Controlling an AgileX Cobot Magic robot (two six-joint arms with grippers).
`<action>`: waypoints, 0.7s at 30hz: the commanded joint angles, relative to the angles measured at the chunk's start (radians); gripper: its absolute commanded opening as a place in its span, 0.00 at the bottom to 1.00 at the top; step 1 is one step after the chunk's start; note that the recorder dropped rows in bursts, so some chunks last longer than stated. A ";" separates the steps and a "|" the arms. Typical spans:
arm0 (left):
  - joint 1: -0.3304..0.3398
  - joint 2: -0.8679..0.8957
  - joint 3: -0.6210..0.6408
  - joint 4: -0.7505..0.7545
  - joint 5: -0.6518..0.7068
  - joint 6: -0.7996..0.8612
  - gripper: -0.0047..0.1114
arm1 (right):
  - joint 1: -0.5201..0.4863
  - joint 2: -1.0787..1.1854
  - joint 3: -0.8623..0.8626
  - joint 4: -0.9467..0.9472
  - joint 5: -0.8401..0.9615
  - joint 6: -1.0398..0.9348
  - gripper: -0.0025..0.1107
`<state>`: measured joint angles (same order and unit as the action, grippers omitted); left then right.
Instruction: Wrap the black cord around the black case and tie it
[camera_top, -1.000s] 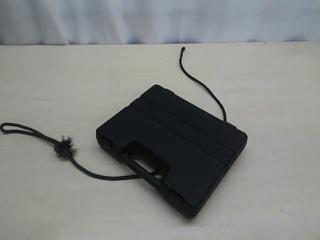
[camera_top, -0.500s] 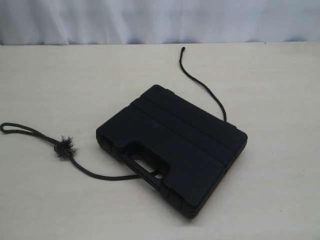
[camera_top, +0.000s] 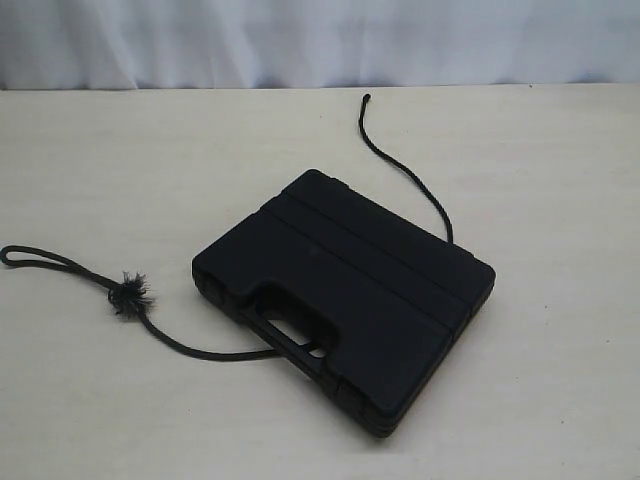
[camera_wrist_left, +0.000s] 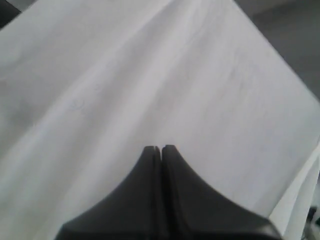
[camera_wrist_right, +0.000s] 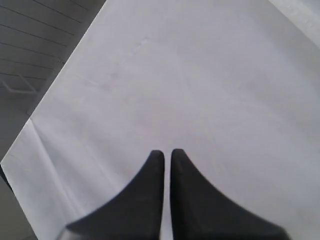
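The black case (camera_top: 345, 295) lies flat on the pale table, turned at an angle, its handle slot toward the front left. The black cord (camera_top: 100, 278) runs under the case. Its looped end and frayed knot (camera_top: 129, 293) trail to the left, and its plain end (camera_top: 400, 165) curves off toward the back of the table. Neither arm appears in the exterior view. My left gripper (camera_wrist_left: 160, 148) is shut with nothing between its fingers, facing the white cloth backdrop. My right gripper (camera_wrist_right: 167, 152) is shut and empty too, with only a thin slit between its fingers.
The table (camera_top: 560, 380) is pale wood-grain with a white cloth backdrop (camera_top: 320, 40) behind its far edge. Both wrist views show mostly the white cloth in front of the grippers; a dark slatted surface (camera_wrist_right: 30, 50) shows past the cloth's edge in the right wrist view.
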<state>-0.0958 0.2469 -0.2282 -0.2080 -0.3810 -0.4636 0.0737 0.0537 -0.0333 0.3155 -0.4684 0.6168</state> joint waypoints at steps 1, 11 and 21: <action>0.001 0.273 -0.187 0.217 0.264 -0.015 0.04 | -0.002 0.096 -0.060 -0.097 0.006 0.002 0.06; 0.001 0.862 -0.611 0.166 1.018 0.257 0.04 | -0.002 0.198 -0.083 -0.241 0.033 0.013 0.06; -0.079 1.133 -0.704 -0.329 1.308 0.755 0.04 | -0.002 0.198 -0.083 -0.241 0.031 0.024 0.06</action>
<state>-0.1238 1.3474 -0.9215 -0.4979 0.9039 0.2245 0.0737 0.2471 -0.1126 0.0843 -0.4405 0.6379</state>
